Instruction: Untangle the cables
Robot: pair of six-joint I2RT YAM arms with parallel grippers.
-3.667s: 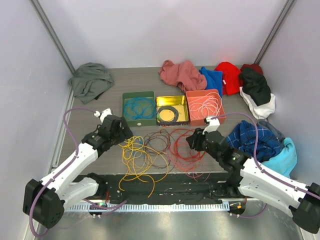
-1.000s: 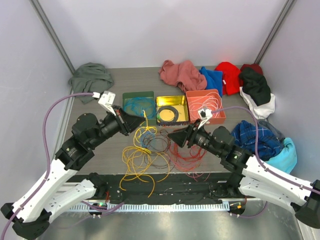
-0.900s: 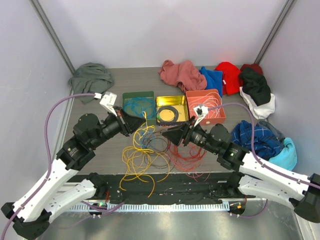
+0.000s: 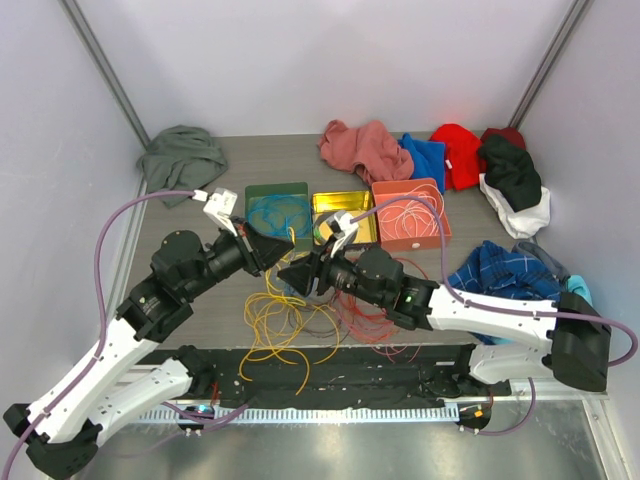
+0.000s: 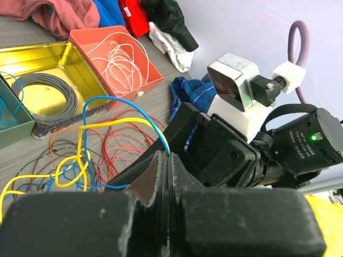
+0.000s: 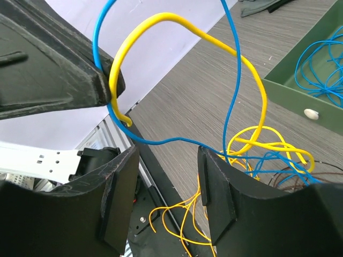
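The cables lie as a loose heap on the table: yellow loops (image 4: 272, 322), red loops (image 4: 378, 308) and dark brown ones (image 4: 322, 288) between them. My left gripper (image 4: 288, 250) (image 5: 168, 155) is shut on a blue cable (image 5: 115, 98) and a yellow cable (image 5: 80, 144), lifting both in an arch above the heap. My right gripper (image 4: 284, 276) (image 6: 167, 160) is open, its tips just below and beside the left gripper's fingers (image 6: 53, 69). The lifted yellow cable (image 6: 171, 17) and blue cable (image 6: 161, 142) hang just beyond its open jaws, touching neither finger.
Three trays stand behind the heap: a green tray (image 4: 248, 215) holding blue wire, a yellow tray (image 4: 344, 196) holding a dark coil, an orange tray (image 4: 410, 184) holding white wire. Clothes lie at the back left (image 4: 182, 160), back (image 4: 365, 148) and right (image 4: 505, 275).
My right arm has swung left across the heap until its open jaws are at the left gripper's tips. The left gripper has closed on the two cables and lifted them.
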